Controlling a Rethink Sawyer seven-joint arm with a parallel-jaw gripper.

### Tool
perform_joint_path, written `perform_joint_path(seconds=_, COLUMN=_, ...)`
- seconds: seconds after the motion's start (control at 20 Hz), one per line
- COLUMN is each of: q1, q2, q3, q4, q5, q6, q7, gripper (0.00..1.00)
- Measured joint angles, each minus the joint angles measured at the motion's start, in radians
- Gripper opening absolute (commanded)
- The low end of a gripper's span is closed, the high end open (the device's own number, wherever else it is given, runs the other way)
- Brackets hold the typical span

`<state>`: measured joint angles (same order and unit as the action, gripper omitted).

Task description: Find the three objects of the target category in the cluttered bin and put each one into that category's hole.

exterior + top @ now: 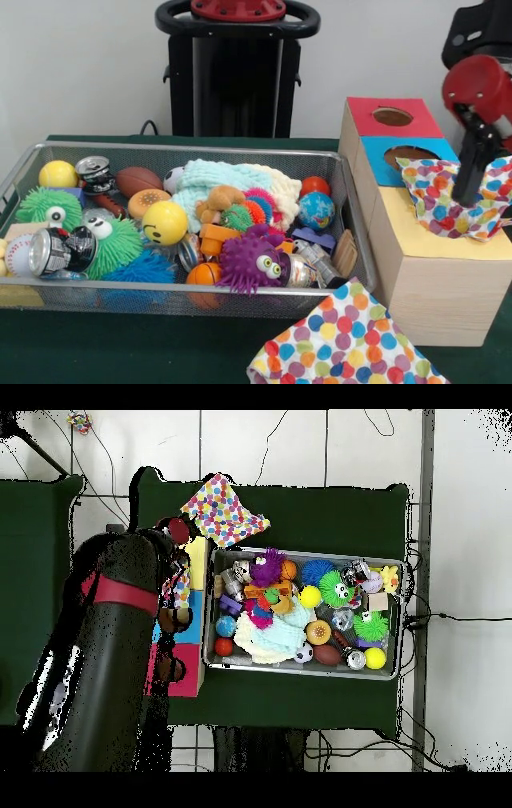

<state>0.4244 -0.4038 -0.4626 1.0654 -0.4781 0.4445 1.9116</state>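
Note:
The wire mesh bin (184, 149) holds many toys, balls and cans; it also shows in the overhead view (300, 673). A pale green and cream knitted cloth (232, 178) lies at its back middle. A polka-dot cloth (445, 200) lies bunched on the yellow-panelled box (424, 240), covering its hole. My gripper (467, 188) comes down from the red arm above this cloth without touching it. A second polka-dot cloth (344, 344) lies on the table in front of the bin, also visible from overhead (225, 512).
The blue-panelled box (376, 164) and the red-panelled box (364, 108) stand behind the yellow one, each with an open cutout. Spiky rubber toys (252, 260) fill the bin's front. From overhead, my arm (110, 644) covers part of the boxes.

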Motion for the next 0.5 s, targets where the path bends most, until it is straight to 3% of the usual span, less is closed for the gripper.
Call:
perform_joint_path(seconds=0.1, q1=0.013, q2=-0.001, q3=-0.002, q4=0.007, q5=0.007, q6=-0.006, q7=0.000, gripper=0.00)
perform_joint_path(seconds=0.3, q1=-0.008, q2=-0.019, q3=0.033, q4=0.056, q5=0.094, q6=0.006, q7=0.000, gripper=0.00)
perform_joint_path(seconds=0.5, q1=-0.111, q2=-0.037, q3=0.133, q4=0.148, q5=0.263, q6=0.073, q7=0.000, gripper=0.00)
